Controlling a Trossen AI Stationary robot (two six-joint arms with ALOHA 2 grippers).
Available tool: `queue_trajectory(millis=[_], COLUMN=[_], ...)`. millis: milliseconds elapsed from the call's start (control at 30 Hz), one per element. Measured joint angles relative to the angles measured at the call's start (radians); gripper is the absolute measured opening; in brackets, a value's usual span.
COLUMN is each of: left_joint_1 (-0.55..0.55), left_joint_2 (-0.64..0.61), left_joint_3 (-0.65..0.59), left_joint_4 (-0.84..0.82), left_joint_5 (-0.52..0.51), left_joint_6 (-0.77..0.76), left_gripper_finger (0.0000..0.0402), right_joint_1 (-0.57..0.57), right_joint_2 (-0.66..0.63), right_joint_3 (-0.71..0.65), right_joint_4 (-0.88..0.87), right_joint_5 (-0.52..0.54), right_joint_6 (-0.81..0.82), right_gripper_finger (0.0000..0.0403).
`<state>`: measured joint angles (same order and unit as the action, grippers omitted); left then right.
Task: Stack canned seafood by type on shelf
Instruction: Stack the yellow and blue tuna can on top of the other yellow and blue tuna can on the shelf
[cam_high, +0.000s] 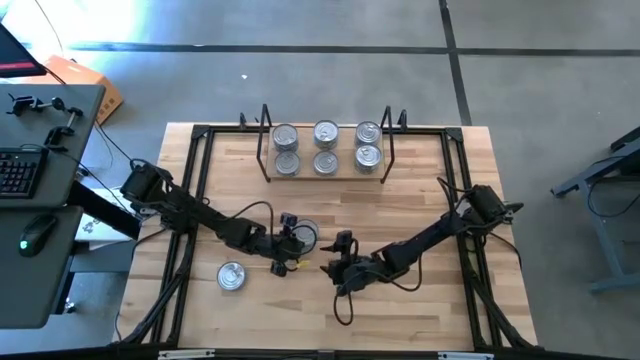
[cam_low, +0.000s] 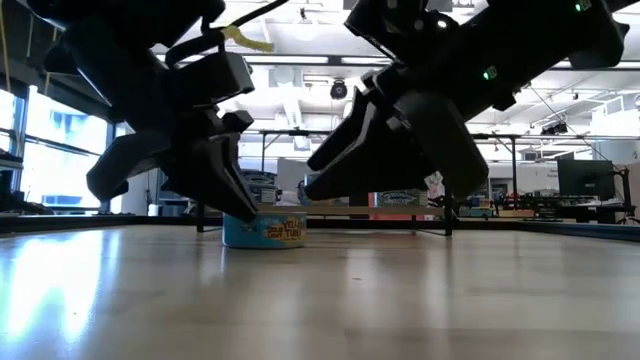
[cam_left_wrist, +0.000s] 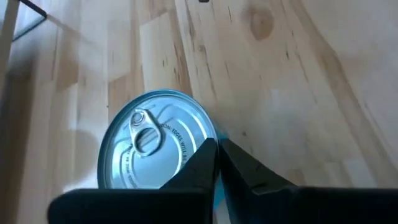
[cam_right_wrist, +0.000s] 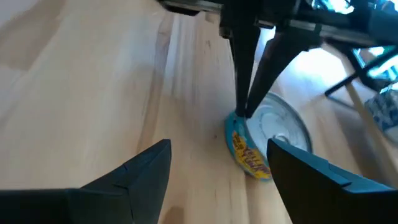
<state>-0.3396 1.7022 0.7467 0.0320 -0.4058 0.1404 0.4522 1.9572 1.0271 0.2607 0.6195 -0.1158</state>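
Wooden tabletop (cam_high: 420, 215): we judge tin (cam_left_wrist: 155, 146) rigid, slick-lidded, best gripped across its sidewall; left gripper (cam_left_wrist: 217, 163) pinched closed at its rim, right gripper (cam_right_wrist: 214, 171) spread open.

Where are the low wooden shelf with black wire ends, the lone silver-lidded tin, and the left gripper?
wooden shelf (cam_high: 325, 176): high view, front board edge.
lone silver-lidded tin (cam_high: 231, 276): high view, lid centre.
left gripper (cam_left_wrist: 217, 152): left wrist view, closed fingertips.
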Motion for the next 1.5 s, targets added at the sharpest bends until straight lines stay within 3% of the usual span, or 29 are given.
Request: queue_trajectory(millis=[367,567,967,1100,1267,1367,1500], left_joint_1=[0.001,0.002,0.012,0.011,0.015,0.006,-0.024], left_joint_2=[-0.08,-0.086,-0.104,-0.104,-0.107,-0.145,-0.246], left_joint_3=[-0.005,-0.005,-0.005,-0.005,-0.003,0.0,-0.002], left_joint_4=[0.023,0.081,0.155,0.157,0.161,0.094,-0.166], left_joint_5=[0.008,0.007,0.017,0.029,0.012,-0.045,-0.185], left_joint_6=[-0.059,-0.05,-0.022,-0.024,-0.005,-0.01,-0.122], left_gripper_finger=[0.0001,0.0001,0.0,0.0,0.0,0.0,0.0], right_joint_1=[-0.038,-0.064,-0.099,-0.097,-0.098,-0.095,-0.064], right_joint_2=[0.0,0.0,0.05,0.051,0.054,0.053,0.026], right_joint_3=[0.0,0.0,0.0,0.0,-0.002,0.0,-0.002], right_joint_4=[-0.001,-0.009,0.016,0.077,0.117,0.109,0.071], right_joint_5=[0.025,0.057,0.069,0.065,0.051,0.074,0.205], right_joint_6=[-0.435,-0.512,-0.458,-0.347,-0.193,-0.11,-0.065], right_gripper_finger=[0.0258,0.0258,0.0247,0.0205,0.0121,0.0117,0.0117])
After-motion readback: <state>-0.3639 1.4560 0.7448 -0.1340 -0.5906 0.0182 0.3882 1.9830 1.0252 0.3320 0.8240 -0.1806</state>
